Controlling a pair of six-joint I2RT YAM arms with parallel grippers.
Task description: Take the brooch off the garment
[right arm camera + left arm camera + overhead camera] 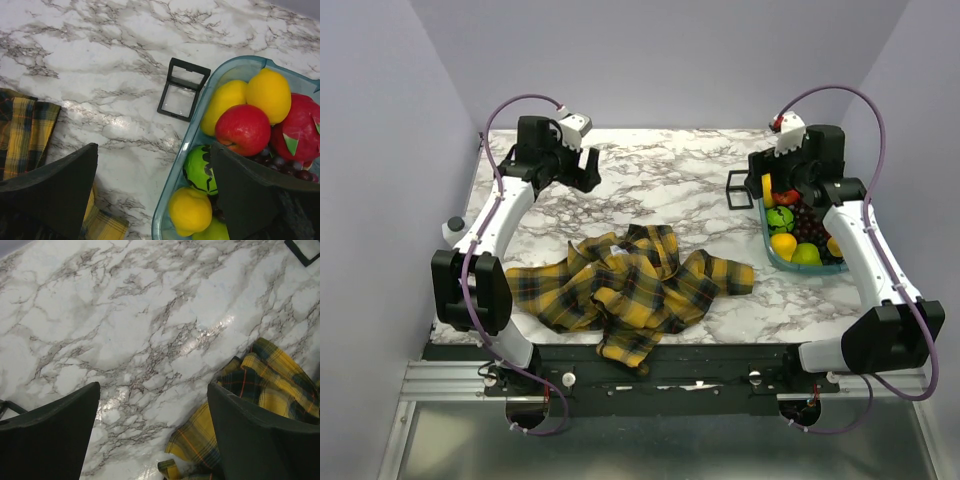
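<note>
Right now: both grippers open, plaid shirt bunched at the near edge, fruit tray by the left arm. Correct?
One thing is off: the fruit tray sits on the right side, partly under the right gripper, not by the left arm. The top external view shows it. The rest stands: the left gripper and the right gripper are open, and the plaid shirt is bunched at the near edge.

No readable text, brand or number anywhere, honestly. Closest thing is some black squiggle on the green fruit, around 5 o'clock in the right wrist view, and I can't make letters out of it.
</note>
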